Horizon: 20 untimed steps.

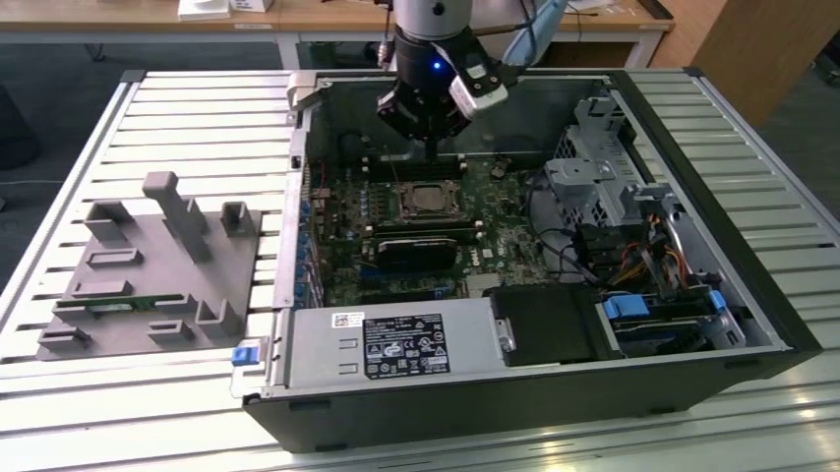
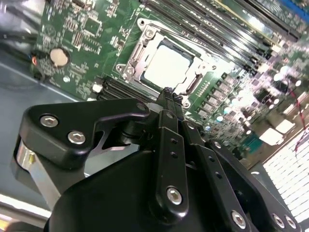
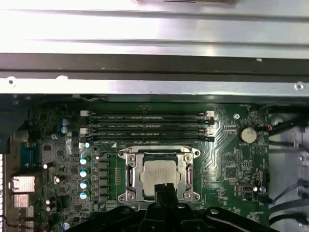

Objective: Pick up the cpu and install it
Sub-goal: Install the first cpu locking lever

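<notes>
The cpu (image 1: 423, 200) lies flat in its metal socket frame on the green motherboard (image 1: 506, 251) inside the open computer case. Its silver top shows in both wrist views (image 2: 166, 67) (image 3: 157, 173). My gripper (image 1: 428, 153) hangs a little above the board, just beyond the socket's far edge in the exterior view. Its black fingers meet at a narrow tip with nothing between them (image 2: 167, 93) (image 3: 163, 187). That tip sits over the rim of the socket, apart from the chip.
A black heatsink block (image 1: 420, 248) sits nearer than the socket. Empty memory slots (image 3: 149, 125) run beside the socket. The power supply (image 1: 393, 344) and drive cages (image 1: 630, 197) line the case. A grey fixture (image 1: 145, 265) with a green memory stick (image 1: 118, 305) stands at the exterior view's left.
</notes>
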Each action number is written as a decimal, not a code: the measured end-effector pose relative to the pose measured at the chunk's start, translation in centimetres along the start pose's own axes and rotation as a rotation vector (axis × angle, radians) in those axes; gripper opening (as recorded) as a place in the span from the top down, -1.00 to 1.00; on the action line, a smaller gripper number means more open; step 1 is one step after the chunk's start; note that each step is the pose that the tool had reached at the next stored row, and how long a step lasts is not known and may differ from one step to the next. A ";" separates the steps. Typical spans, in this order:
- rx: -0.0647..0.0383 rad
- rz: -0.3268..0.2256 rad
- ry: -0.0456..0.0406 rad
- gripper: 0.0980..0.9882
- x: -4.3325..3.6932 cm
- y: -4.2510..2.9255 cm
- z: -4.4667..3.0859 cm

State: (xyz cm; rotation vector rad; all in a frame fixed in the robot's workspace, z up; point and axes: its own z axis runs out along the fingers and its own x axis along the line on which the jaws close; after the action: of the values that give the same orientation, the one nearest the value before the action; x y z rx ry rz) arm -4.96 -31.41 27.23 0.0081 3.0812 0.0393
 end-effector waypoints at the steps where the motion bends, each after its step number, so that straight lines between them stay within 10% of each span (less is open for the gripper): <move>1: -0.001 -0.018 0.0005 0.98 0.00 0.00 0.00; 12: -0.018 -0.164 0.0048 0.98 0.01 -0.01 0.04; 17: -0.040 -0.147 0.0510 0.98 0.01 0.00 0.09; 20: -0.038 -0.132 0.0522 0.98 0.17 -0.01 0.21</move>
State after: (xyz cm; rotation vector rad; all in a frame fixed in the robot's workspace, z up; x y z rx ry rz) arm -5.12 -31.41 27.01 -0.2010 3.1241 0.0938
